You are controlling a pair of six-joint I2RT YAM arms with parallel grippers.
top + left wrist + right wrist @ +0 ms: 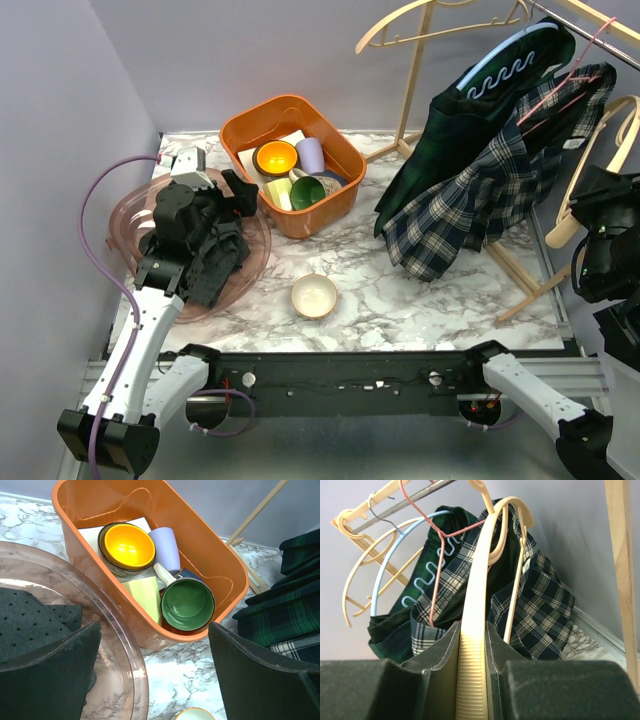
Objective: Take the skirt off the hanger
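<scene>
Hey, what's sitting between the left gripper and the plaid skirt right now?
The orange bin lies between the left gripper and the skirt. The top view shows this most clearly.

You get soft, even light from above in the top view. The table (400, 300) reads bright with no harsh glare, and the bowl (314, 295) and bin (335, 200) cast only faint shadows. The left gripper (190, 250) is dark, but its detail still shows.

In the left wrist view, the left fingers (45, 680) are murky and soft at the bottom edge. The mug (187, 605) is crisp, with small highlights on its glaze, and the tray (115, 645) shows pale reflections.

In the right wrist view, the right fingers (370, 690) are dim and blurred. The hanger (472, 655) and skirt (545, 615) are sharp against a bright wall (570, 530).
</scene>
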